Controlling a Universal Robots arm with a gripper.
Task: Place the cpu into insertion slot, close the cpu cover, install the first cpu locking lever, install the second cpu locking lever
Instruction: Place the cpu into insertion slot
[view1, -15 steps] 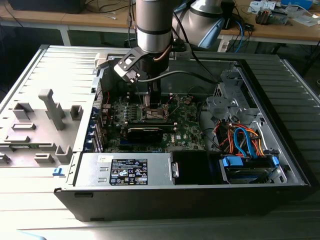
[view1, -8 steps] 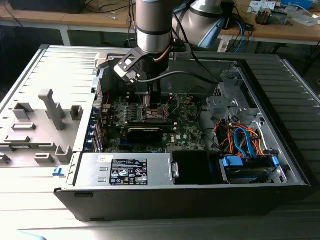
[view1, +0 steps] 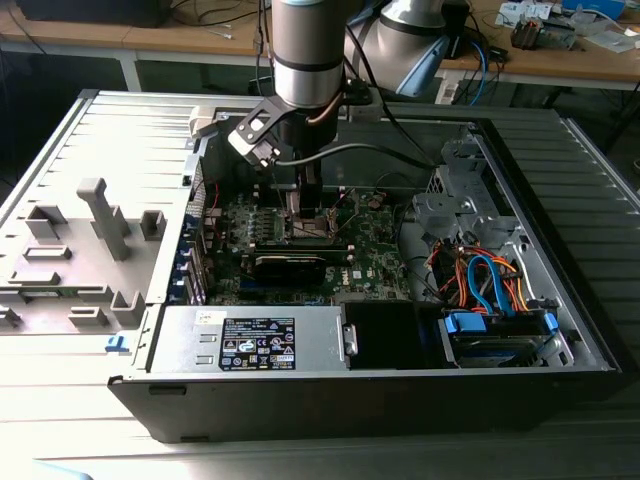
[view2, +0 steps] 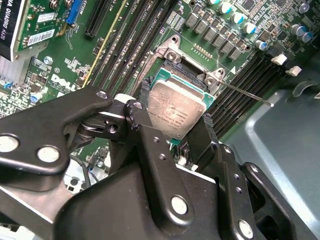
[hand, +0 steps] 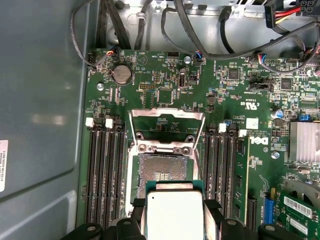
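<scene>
Black tool (view2: 175, 114), clamping flat silvery cpu (view2: 176, 105)

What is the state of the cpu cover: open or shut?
Open. In the first wrist view the cover stands swung back from the slot, whose contacts lie bare.

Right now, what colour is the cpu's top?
The cpu top is silvery-grey metal with a green rim, clearest in the second wrist view.

The gripper (hand: 175, 221) grips the cpu (hand: 174, 211) by two opposite edges, partly overlapping the bare insertion slot (hand: 162, 169); the cpu cover (hand: 167, 113) stands swung open just beyond the slot; black memory slots (hand: 105, 170) flank the slot; a coin battery (hand: 121, 74) sits well beyond it.
</scene>
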